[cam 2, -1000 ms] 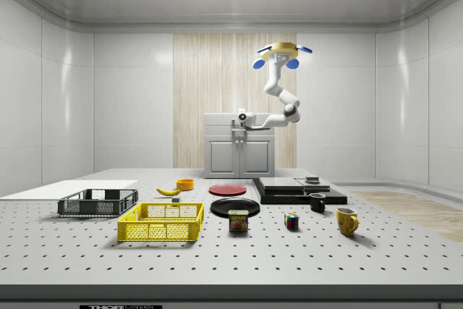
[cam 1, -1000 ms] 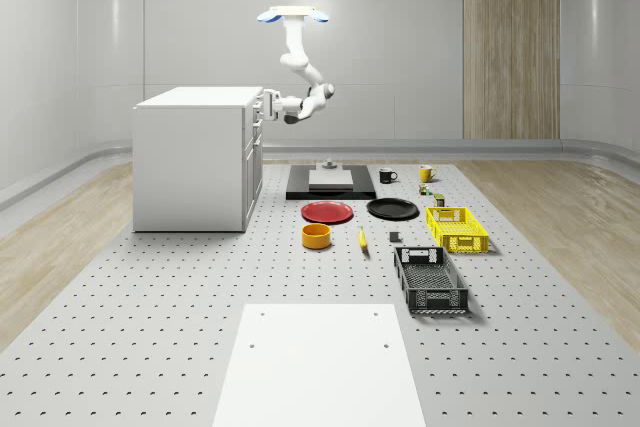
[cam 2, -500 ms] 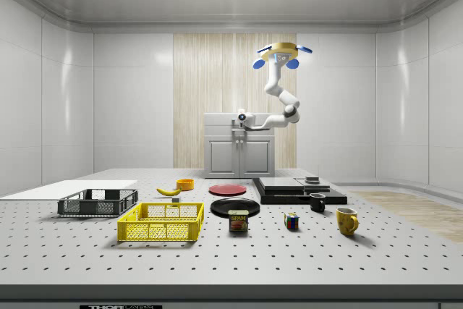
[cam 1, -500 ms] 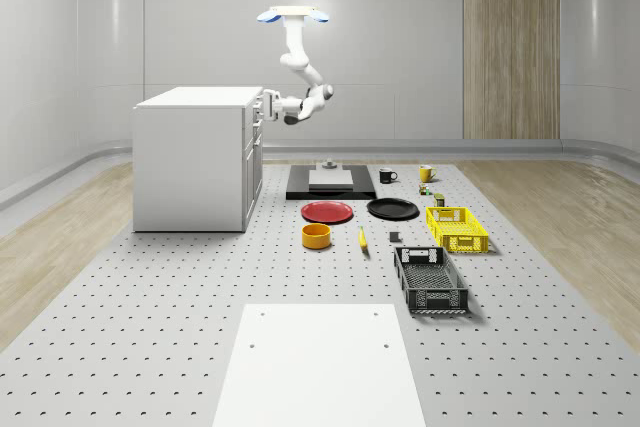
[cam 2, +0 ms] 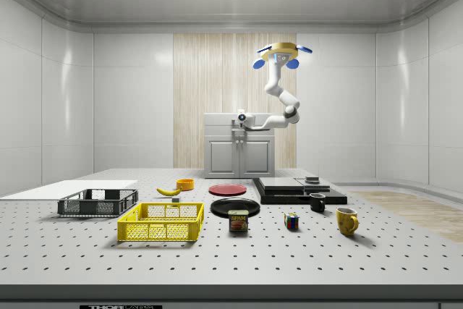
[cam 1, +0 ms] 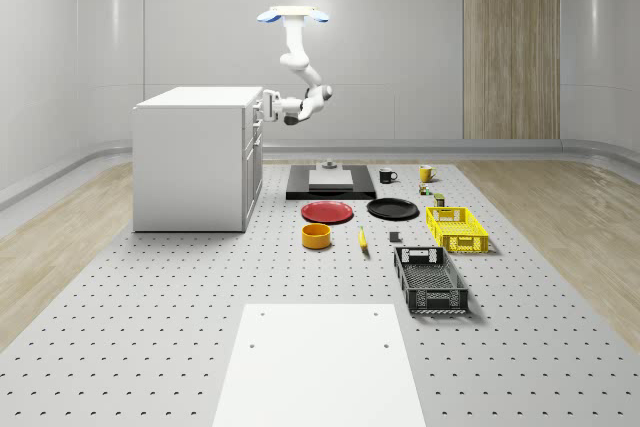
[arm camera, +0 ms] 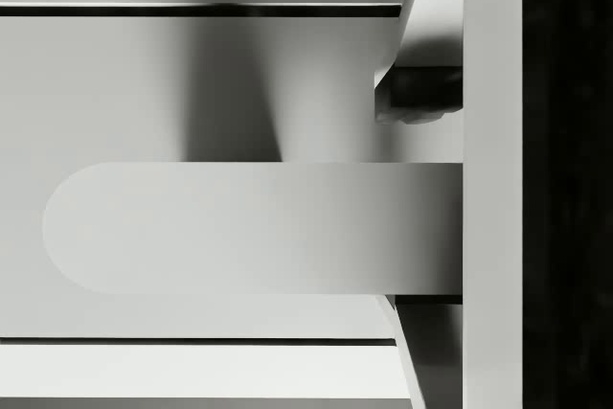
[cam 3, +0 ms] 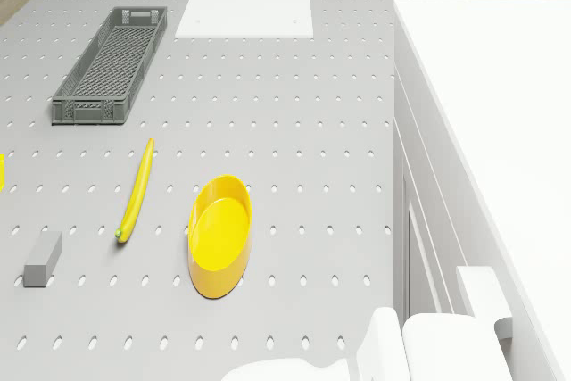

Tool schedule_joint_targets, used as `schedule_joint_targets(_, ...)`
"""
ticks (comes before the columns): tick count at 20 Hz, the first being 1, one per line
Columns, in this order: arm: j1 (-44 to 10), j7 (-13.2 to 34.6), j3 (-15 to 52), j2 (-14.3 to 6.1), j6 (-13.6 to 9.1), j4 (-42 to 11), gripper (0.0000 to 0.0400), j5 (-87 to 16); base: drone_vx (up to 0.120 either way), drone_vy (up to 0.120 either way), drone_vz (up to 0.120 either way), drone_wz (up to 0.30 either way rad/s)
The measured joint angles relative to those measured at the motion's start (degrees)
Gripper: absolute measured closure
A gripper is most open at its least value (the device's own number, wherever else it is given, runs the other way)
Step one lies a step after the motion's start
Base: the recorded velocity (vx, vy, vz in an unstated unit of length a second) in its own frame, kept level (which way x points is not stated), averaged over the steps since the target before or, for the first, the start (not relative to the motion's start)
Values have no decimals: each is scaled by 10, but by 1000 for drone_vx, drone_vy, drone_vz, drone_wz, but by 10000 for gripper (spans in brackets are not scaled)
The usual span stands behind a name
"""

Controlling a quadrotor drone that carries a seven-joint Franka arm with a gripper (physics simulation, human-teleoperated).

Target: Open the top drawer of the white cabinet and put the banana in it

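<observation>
Whole-scene view: banana (cam 1: 362, 239) on pegboard table (cam 1: 150, 327), centre frame, right of orange bowl (cam 1: 316, 236). White cabinet (cam 1: 195, 157) centre-left, top drawer closed. Gripper (cam 1: 266, 105) at drawer front, unchanged; finger spread cannot be told. Drone (cam 1: 293, 15) hovers above. Side view: tin (cam 2: 237, 221) labelled "SPAM".

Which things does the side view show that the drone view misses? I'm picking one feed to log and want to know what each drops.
The side view alone has the hovering drone, red plate, black plate, most of the yellow crate and mugs. Both views have a small gray block. Both show the white cabinet, banana, yellow bowl, gray crate and the gripper at the cabinet front.
</observation>
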Motion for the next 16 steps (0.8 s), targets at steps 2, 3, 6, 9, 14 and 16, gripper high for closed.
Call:
schedule_joint_targets(2, 3, -1, -2, -3, 3, 1, 205, -16, 0, 0, 0, 0)
schedule_joint_targets(3, 2, -4, -2, -2, 3, 1, 225, -12, 0, 0, 0, 0)
schedule_joint_targets(6, -5, -35, -4, 4, -6, -3, 258, 0, 0, 0, 0, 0)
schedule_joint_targets(9, -18, -10, -8, -2, -21, -3, 263, -12, 0, 0, 0, 0)
schedule_joint_targets(14, -37, 43, -22, -21, -46, 2, 206, -52, 0, 0, 0, 0)
schedule_joint_targets(16, -40, 32, -30, -25, -52, 1, 216, -61, 0, 0, 0, 0)
